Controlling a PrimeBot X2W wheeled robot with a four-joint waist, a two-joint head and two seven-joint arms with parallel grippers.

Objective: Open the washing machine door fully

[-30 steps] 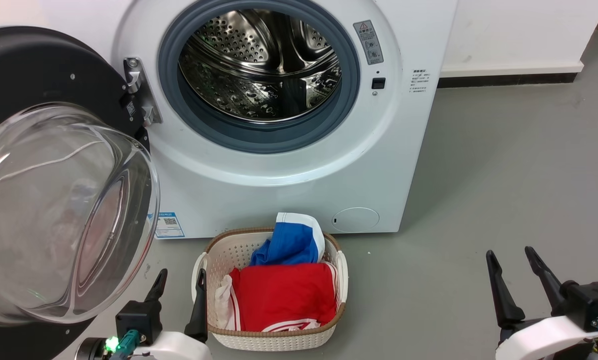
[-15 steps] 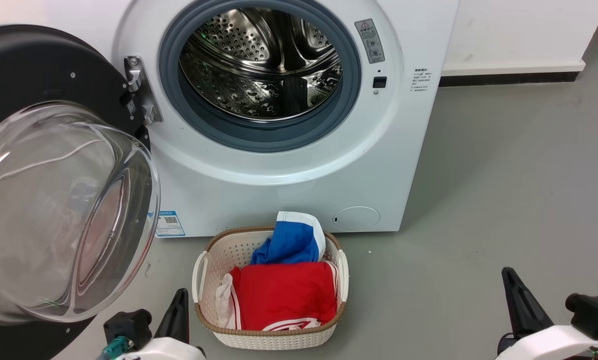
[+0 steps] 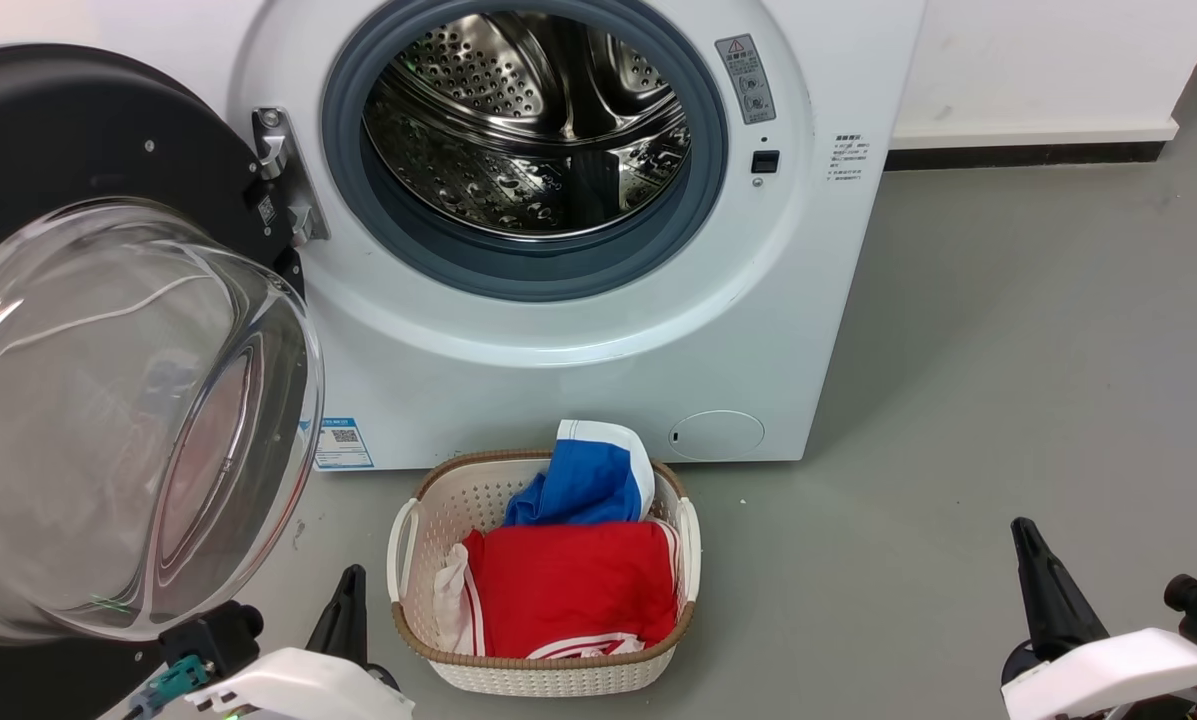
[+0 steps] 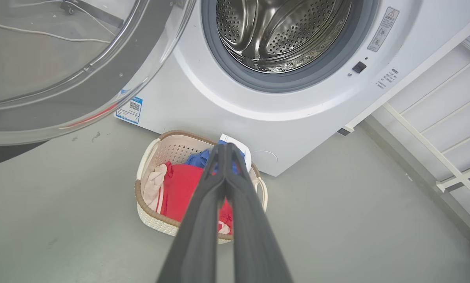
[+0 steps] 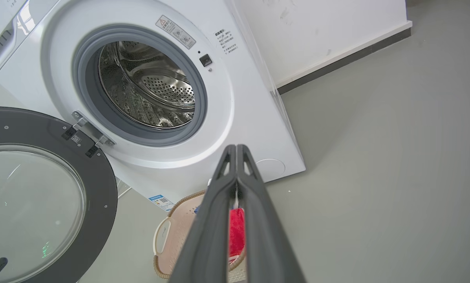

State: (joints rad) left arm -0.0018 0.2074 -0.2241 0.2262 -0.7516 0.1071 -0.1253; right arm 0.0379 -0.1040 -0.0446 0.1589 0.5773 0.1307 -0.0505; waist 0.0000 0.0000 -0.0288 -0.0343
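Looking down from the head view, you find the washing machine door (image 3: 128, 420) at the left of the frame, swung away from the washing machine (image 3: 578, 330). It lies just above and left of your left gripper (image 4: 225, 149), the nearer one; the right gripper (image 5: 236, 148) sits at the lower right, well apart. Both have fingers pressed together, holding nothing. The door's left edge is cut off, so its remaining swing is hard to judge.
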